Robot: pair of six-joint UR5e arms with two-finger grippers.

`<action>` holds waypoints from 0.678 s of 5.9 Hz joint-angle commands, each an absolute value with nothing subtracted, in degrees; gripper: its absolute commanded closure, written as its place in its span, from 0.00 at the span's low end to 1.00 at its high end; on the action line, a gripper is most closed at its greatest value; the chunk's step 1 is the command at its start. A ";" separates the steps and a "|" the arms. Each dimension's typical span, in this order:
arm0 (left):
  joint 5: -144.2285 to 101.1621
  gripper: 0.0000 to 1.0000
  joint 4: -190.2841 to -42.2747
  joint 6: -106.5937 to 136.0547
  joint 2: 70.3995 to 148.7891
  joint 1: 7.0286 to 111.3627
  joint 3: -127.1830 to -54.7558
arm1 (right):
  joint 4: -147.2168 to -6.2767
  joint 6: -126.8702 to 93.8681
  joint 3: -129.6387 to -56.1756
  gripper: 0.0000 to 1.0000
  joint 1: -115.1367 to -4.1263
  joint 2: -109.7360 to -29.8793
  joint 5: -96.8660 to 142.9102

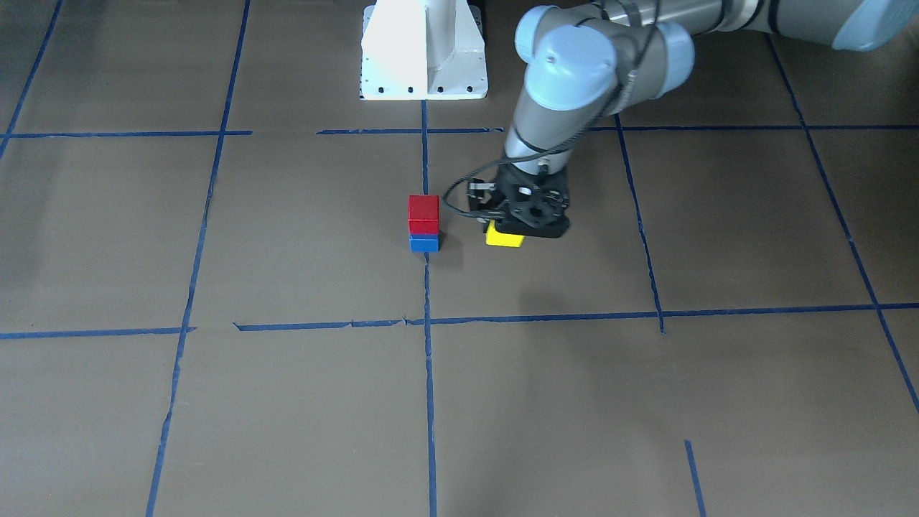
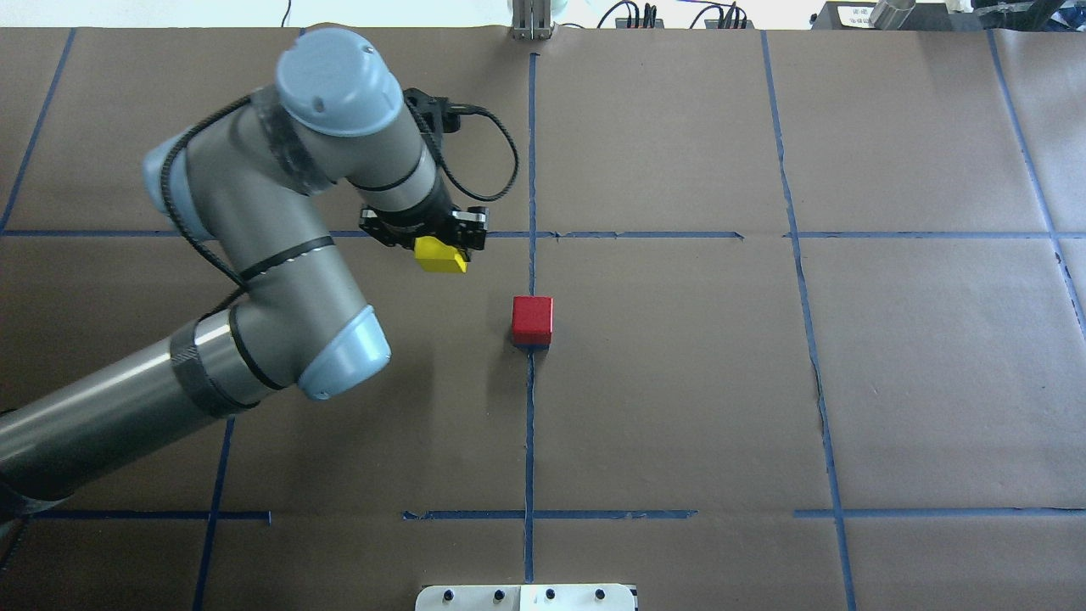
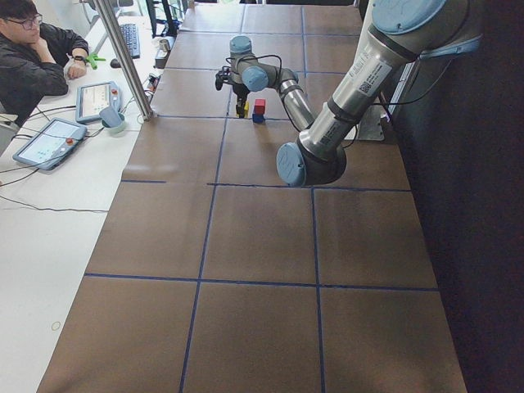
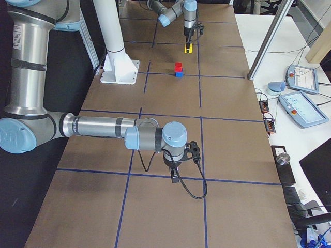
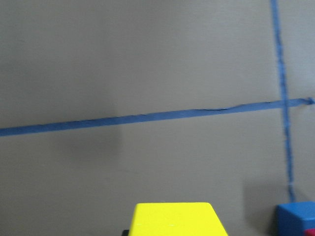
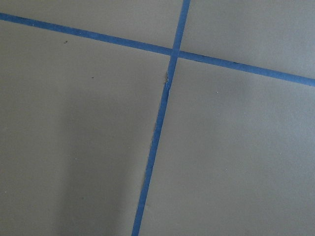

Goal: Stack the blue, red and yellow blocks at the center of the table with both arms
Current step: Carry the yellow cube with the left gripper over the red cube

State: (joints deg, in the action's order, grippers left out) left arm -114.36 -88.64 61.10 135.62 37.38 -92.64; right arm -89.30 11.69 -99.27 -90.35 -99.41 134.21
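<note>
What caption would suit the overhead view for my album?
Left end effector grips the yellow block beside the red block stacked on the blue block.

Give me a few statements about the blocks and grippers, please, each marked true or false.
1. The red block sits on the blue block. True.
2. The yellow block lies on the red block. False: it is in the left gripper, beside the two stacked blocks.
3. The blue block stands on a tape line. True.
4. The right gripper hovers close to the red block. False: it is far off along the table, well away from all three blocks.
</note>
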 commanded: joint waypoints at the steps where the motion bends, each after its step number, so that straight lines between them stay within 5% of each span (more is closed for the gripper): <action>1: -109.61 0.94 -87.55 65.64 142.71 32.79 -86.95 | -89.30 11.69 -99.23 0.00 -90.35 -99.40 134.21; 4: -107.84 0.94 -83.23 68.90 144.93 29.97 -86.40 | -89.30 11.69 -99.23 0.00 -90.35 -99.40 134.21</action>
